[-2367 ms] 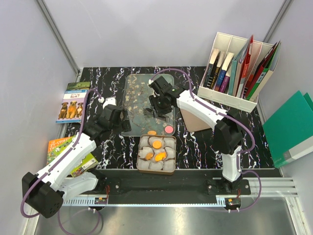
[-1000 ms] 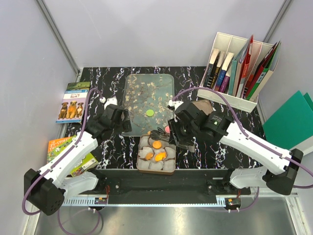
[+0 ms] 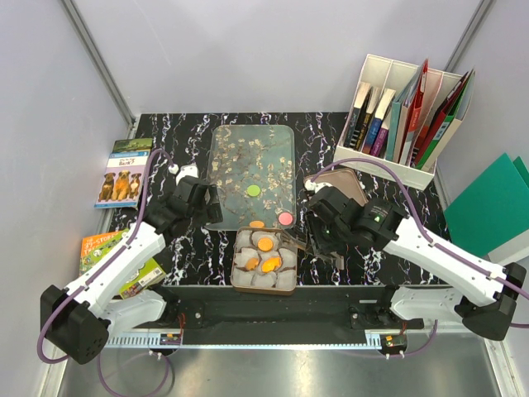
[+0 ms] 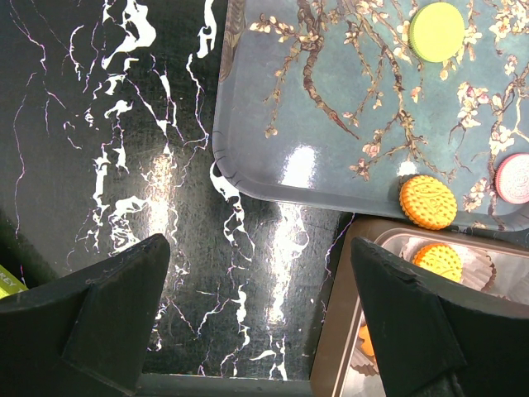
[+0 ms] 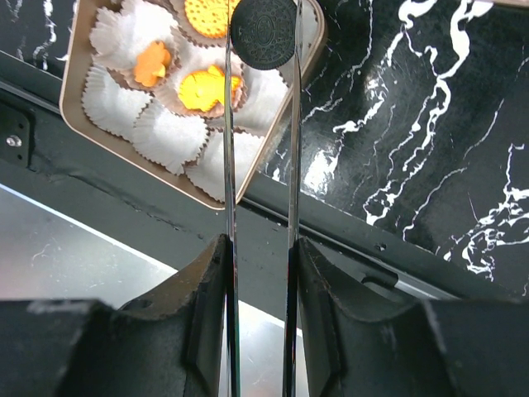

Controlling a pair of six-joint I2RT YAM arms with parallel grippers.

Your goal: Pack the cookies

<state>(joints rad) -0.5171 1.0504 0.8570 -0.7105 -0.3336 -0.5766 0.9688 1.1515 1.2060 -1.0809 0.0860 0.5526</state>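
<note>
At the left edge of the black marble table [image 3: 347, 256] lie four books [image 3: 122, 172]. The left gripper [image 4: 260, 252] hangs low over the bare table, just beside the near left corner of the blossom-patterned tray [image 4: 314, 124]. Its fingers [image 4: 107, 322] are spread wide and hold nothing.

On the tray a green cookie [image 3: 254, 191] lies near the middle. One orange cookie [image 4: 427, 201] and a pink cookie [image 3: 286, 218] lie at the near edge. Just in front of the tray stands a brown tin [image 3: 235, 277] lined with white paper cups [image 5: 169, 132]. Three orange cookies [image 3: 264, 243] already sit in cups.

The right gripper [image 5: 263, 25] is at the right side of the tin. Its two long thin fingers [image 5: 229, 124] pinch a black cookie [image 5: 263, 37] between the tips. In the right wrist view this cookie shows over the tin's edge, next to a cup with an orange cookie.

Further right stand a white file box [image 3: 388, 161] full of books and a green folder [image 3: 496, 207].
</note>
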